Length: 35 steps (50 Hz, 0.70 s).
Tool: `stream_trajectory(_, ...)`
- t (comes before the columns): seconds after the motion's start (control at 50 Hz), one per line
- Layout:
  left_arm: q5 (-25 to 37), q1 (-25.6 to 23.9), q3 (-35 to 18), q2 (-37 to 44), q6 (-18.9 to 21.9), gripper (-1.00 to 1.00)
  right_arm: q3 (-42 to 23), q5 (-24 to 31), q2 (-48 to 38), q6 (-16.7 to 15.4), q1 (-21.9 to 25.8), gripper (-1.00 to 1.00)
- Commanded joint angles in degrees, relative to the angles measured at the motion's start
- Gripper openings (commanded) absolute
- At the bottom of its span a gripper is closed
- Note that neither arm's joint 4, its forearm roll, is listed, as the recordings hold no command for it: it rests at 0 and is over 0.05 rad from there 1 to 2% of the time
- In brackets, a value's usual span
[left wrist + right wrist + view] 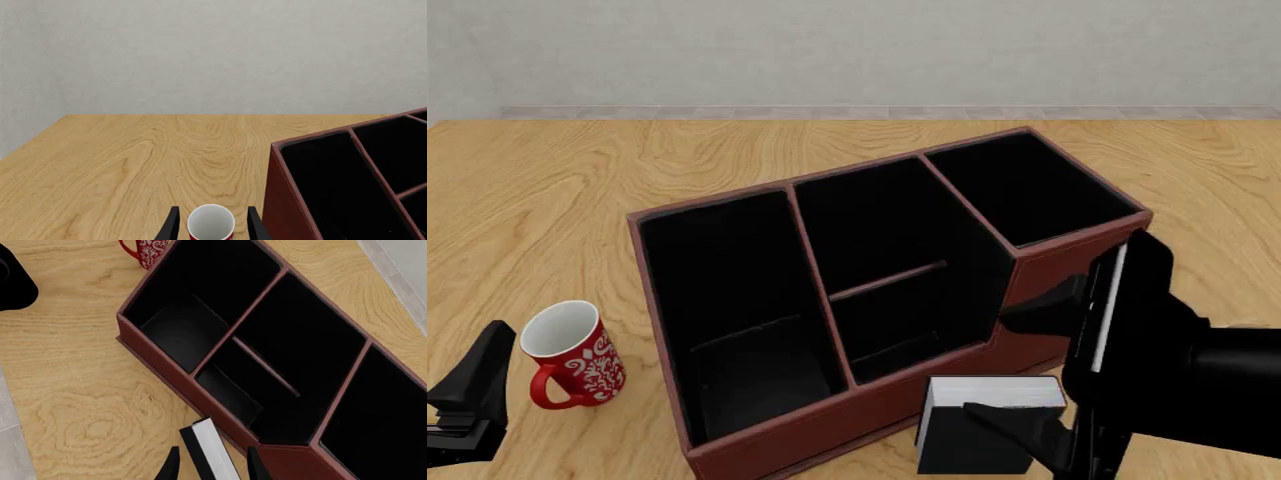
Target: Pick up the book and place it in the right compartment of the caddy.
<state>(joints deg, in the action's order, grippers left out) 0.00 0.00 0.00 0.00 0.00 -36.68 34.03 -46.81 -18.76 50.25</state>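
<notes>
The wooden counter [547, 200] carries everything, and the biggest thing on it is the caddy [761, 430] — a reddish-brown box with a black lining, set at an angle and split into 3 sections. The right compartment [1034, 190], the narrow end with the tallest walls, sits farthest back on the right and is open at the top. The middle section has a crossbar [888, 282] running across it.

Next in size is the right arm [1194, 370], a black mass low on the right. Its tool [212, 467] has 1 finger on either side of the book [988, 420], which stands on the counter just in front of the caddy's near wall, white page edge upward; whether the fingers actually press on it I cannot tell.

The red mug [567, 355] stands upright left of the caddy, apart from it. The left tool [212, 225] is spread wide, both fingers left of the mug — not touching
</notes>
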Motion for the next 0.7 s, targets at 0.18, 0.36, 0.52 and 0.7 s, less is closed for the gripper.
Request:
stream_trajectory(0.18, 0.0, 0.0, 0.0, 0.0, 0.0, 1.0, 2.3, -3.0, -2.0, 0.7, -0.3, 1.0)
stream_trajectory(0.36, 0.0, 0.0, 0.0, 0.0, 0.0, 1.0, 3.1, -4.1, -2.9, 0.8, -0.6, 1.0)
stream_trajectory(0.52, 0.0, 0.0, 0.0, 0.0, 0.0, 1.0, 3.9, -5.4, -3.7, 1.1, -0.7, 1.0)
stream_trajectory(0.7, 0.0, 0.0, 0.0, 0.0, 0.0, 1.0, 4.4, -6.5, -4.4, 1.7, -0.7, 1.0)
